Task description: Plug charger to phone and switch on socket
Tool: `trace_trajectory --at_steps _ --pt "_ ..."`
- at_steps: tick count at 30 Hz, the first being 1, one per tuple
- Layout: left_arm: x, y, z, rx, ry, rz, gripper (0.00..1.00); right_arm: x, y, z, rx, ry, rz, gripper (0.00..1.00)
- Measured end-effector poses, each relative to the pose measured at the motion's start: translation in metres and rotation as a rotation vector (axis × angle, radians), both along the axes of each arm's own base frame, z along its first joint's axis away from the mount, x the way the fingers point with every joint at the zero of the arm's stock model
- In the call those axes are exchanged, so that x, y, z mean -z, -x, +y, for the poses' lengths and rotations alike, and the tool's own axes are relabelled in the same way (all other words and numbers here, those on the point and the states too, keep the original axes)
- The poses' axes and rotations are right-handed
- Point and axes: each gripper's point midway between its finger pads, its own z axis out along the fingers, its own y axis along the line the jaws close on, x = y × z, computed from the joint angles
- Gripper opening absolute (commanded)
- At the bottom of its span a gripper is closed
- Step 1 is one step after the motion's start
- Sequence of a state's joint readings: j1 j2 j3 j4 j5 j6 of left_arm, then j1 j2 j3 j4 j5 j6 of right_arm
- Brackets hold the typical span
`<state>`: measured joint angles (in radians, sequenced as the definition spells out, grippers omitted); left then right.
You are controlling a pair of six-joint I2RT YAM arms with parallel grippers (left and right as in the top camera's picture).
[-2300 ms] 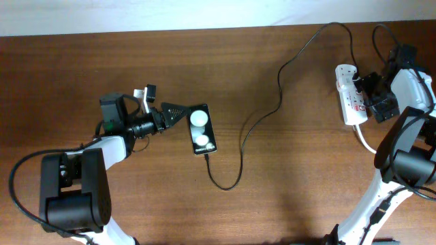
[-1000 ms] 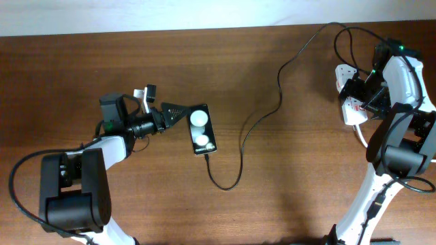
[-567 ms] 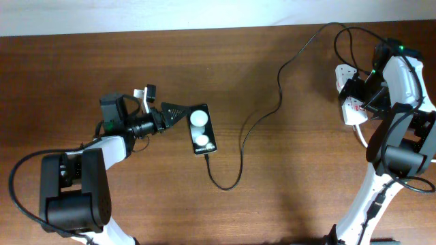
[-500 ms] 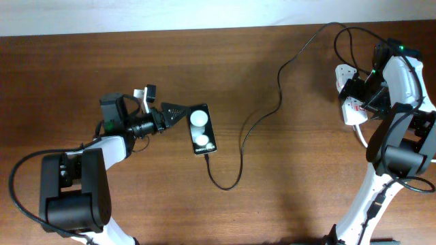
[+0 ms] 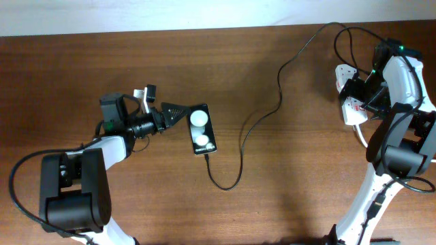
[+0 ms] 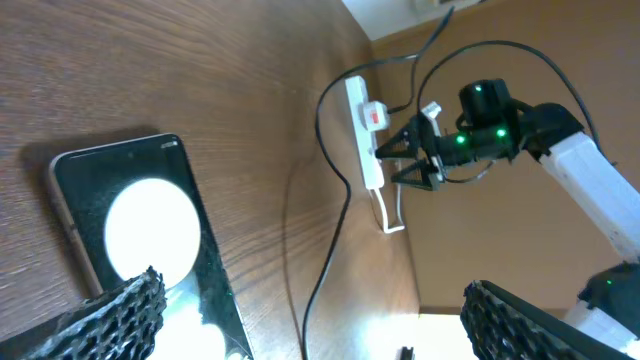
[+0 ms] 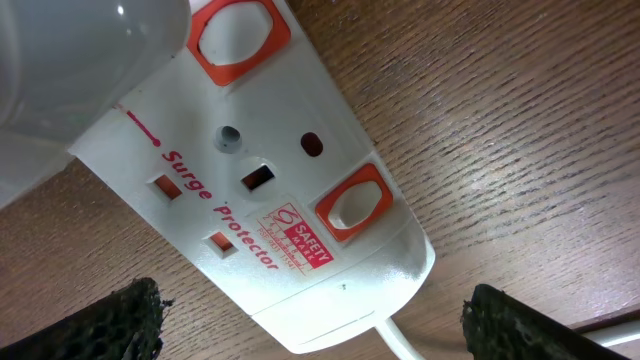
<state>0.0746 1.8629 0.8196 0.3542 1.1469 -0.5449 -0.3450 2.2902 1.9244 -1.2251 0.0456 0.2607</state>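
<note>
Swinging in from 3 o'clock, the right gripper point(image 5: 359, 92) is now hovering over the socket point(image 7: 270, 200) at the table's 2 o'clock, fingers apart. Pressing one tip squarely onto the orange switch point(image 7: 350, 205) is looking best. The left gripper point(image 5: 176, 113), also spread, is waiting at 9 o'clock of the phone point(image 5: 202, 129).

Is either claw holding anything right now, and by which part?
Nothing is held. Left claw is open by the black rectangular smartphone; right claw is open over the white plastic power strip.
</note>
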Motion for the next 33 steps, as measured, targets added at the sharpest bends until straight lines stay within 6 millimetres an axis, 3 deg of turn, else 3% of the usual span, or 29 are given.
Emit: trace_trajectory --at_steps 5,8,13,16,21,24,26,29,33 --pt "0.012 -0.015 0.017 -0.145 -0.122 0.033 0.99 0.000 0.000 -0.001 0.001 0.003 0.001 0.99" --pt "-0.035 -0.027 0.037 -0.301 -0.239 -0.082 0.99 0.000 0.000 -0.001 0.000 0.006 -0.001 0.99" --pt "-0.109 -0.021 0.045 -0.381 -0.258 -0.273 0.99 0.000 0.000 -0.001 0.000 0.008 0.000 0.99" --pt "-0.126 -0.018 0.045 -0.390 -0.254 -0.317 0.99 0.000 0.000 -0.001 0.000 0.008 0.000 0.99" --pt "-0.126 -0.019 0.049 -0.418 -0.272 -0.312 0.99 0.000 0.000 -0.001 0.000 0.008 0.000 0.99" --pt "-0.097 -0.007 0.062 -0.480 -0.356 -0.152 0.99 -0.001 -0.001 -0.002 0.000 0.008 -0.001 0.99" --pt "-0.066 0.003 0.077 -0.537 -0.488 -0.041 0.99 -0.001 -0.001 -0.002 0.000 0.008 -0.002 0.99" --pt "-0.051 0.009 0.085 -0.523 -0.659 -0.094 0.99 -0.001 -0.001 -0.002 0.000 0.008 -0.002 0.99" --pt "-0.018 0.032 0.088 -0.460 -0.795 -0.218 0.99 -0.001 -0.001 -0.002 0.000 0.008 -0.002 0.99"
